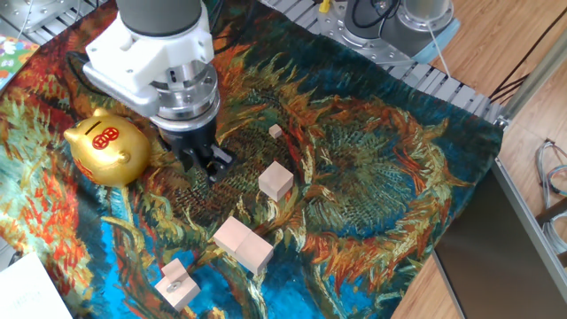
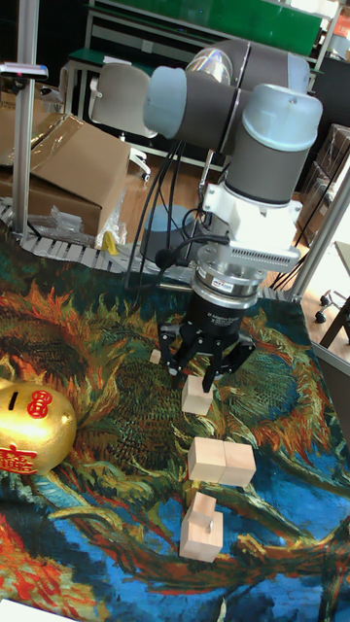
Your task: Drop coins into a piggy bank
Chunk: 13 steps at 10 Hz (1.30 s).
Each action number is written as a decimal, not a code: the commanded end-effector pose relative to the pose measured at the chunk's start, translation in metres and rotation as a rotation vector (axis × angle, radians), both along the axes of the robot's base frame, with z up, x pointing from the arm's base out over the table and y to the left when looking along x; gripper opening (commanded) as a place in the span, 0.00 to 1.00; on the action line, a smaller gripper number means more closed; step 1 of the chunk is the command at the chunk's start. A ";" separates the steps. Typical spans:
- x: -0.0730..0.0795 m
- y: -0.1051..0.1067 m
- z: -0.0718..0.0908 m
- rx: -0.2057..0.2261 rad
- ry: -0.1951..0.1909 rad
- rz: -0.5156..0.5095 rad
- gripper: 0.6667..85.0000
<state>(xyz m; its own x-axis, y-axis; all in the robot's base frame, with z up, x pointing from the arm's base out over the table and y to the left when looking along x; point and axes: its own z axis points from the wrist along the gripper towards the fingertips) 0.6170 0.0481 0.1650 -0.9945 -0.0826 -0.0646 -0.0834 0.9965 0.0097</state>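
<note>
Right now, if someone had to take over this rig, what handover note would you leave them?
Gripper: well above the cloth, just right of the piggy bank; whether it is open, or holds a coin, cannot be told.
Piggy bank: upright at the cloth's left side, untouched.
Coins: none clearly visible; a small greyish thing on the nearest wooden block may be one.
Other wooden blocks lie scattered on the cloth.
Done: no drop can be confirmed.
Left: find the coins, pick each up, drop it through the bank's slot.
</note>
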 end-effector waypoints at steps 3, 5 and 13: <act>0.046 0.027 -0.013 0.033 0.005 -0.021 0.52; 0.044 0.029 -0.013 0.039 0.014 -0.014 0.51; 0.118 0.042 -0.048 0.045 -0.025 -0.037 0.51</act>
<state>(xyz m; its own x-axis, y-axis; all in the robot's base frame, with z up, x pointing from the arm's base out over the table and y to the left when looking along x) 0.7079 0.0803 0.1322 -0.9954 -0.0542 -0.0789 -0.0565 0.9980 0.0278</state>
